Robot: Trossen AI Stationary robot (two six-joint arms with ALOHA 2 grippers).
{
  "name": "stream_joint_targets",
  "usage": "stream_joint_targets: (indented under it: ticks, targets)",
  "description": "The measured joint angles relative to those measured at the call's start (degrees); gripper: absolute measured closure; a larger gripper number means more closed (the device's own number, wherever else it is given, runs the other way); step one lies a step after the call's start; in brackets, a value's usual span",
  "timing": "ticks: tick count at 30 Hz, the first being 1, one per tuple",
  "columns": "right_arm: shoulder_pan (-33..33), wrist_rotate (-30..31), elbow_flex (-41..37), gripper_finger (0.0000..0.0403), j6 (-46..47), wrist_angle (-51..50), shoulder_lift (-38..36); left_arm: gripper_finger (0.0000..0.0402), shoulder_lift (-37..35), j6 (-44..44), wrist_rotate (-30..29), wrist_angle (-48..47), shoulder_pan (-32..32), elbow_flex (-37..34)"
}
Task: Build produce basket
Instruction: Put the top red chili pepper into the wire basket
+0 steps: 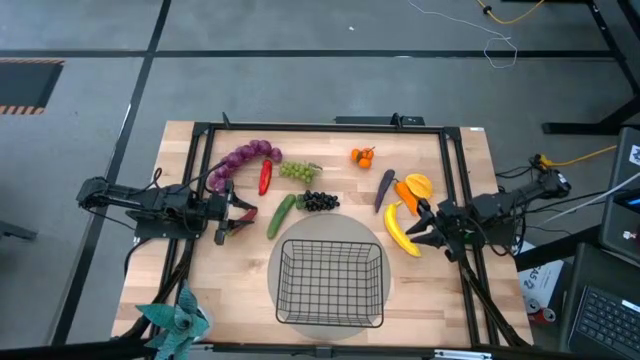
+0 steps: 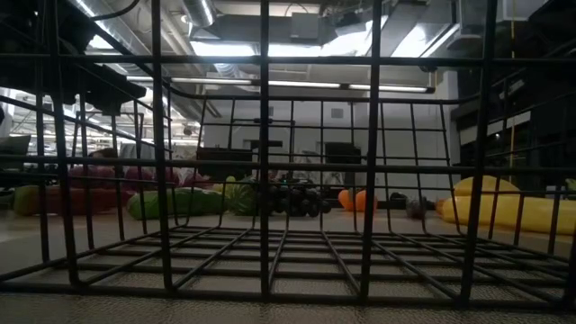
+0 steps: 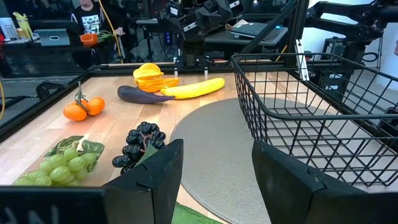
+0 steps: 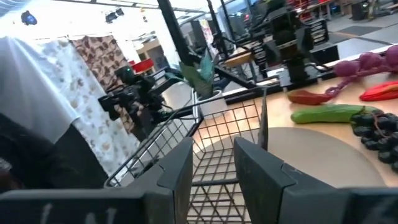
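The black wire basket [image 1: 331,285] stands empty on a round grey mat [image 1: 300,236] at the table's near middle. The produce lies beyond it: purple grapes [image 1: 240,160], red chili [image 1: 265,177], green grapes [image 1: 299,171], cucumber [image 1: 281,215], dark grapes [image 1: 320,201], tangerines [image 1: 362,156], eggplant [image 1: 385,189], orange pepper [image 1: 412,188], banana [image 1: 399,230]. My left gripper [image 1: 236,218] is open and empty, left of the cucumber. My right gripper [image 1: 421,226] is open and empty, close beside the banana's right side.
A teal leafy plant [image 1: 175,322] stands at the table's near left corner. A black frame [image 1: 330,127] runs around the table's edges. Bare wood lies left and right of the basket. A person [image 3: 90,18] sits beyond the table in the left wrist view.
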Motion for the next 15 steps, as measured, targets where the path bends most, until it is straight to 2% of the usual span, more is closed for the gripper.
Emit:
stream_joint_targets:
  ticks: [11, 15]
  targets:
    - [4.44, 18.37, 0.0, 0.0283, 0.75, 0.26, 0.04, 0.0214, 0.01, 0.0, 0.0, 0.0, 0.0, 0.0]
    - [4.77, 23.74, 0.0, 0.0283, 3.61, -0.14, 0.14, 0.0214, -0.01, 0.0, 0.0, 0.0, 0.0, 0.0]
